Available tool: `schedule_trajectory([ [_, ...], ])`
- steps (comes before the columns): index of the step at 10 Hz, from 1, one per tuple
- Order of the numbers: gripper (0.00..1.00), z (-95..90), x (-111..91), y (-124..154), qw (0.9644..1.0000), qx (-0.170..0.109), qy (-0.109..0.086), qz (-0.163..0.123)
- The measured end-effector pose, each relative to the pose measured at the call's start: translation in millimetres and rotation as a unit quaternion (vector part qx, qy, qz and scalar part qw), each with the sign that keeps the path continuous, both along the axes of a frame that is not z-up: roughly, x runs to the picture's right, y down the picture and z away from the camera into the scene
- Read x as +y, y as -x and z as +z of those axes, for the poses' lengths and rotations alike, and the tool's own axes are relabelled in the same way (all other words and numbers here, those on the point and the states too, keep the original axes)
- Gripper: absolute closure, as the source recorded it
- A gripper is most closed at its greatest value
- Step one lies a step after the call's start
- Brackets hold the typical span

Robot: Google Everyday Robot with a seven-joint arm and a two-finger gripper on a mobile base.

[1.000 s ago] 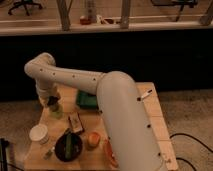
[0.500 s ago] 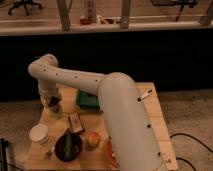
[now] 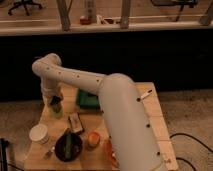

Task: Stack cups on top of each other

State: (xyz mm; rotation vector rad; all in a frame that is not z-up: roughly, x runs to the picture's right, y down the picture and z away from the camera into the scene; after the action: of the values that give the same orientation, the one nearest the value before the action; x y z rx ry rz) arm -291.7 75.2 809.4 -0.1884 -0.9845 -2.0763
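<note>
Above yellow-green cup (image 3: 56, 112), gripper (image 3: 54, 102), pointing down

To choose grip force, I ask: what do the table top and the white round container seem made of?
Table top: likely wood, matte; light tan, board-like look. White round container: perhaps plastic or ceramic, smooth; even white surface, not certain. The gripper is at the yellow-green cup, toward the left of the view.

A wooden surface (image 3: 161, 127) is seen on a grey speckled floor (image 3: 192, 107). Behind it, a dark low wall (image 3: 150, 57) is topped by a pale ledge (image 3: 150, 26). A black cable (image 3: 194, 141) is noted on the floor.
</note>
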Motion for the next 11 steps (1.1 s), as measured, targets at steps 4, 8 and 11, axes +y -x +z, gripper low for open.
schedule_trajectory([
  [4, 0.2, 4.0, 0.3, -2.8, 0.9999, 0.004, 0.01, 0.012],
  [8, 0.2, 5.0, 1.2, -2.9, 0.9997, 0.005, 0.014, 0.017],
  [11, 0.2, 4.6, 1.8, -2.0, 0.9997, 0.006, 0.015, 0.018],
])
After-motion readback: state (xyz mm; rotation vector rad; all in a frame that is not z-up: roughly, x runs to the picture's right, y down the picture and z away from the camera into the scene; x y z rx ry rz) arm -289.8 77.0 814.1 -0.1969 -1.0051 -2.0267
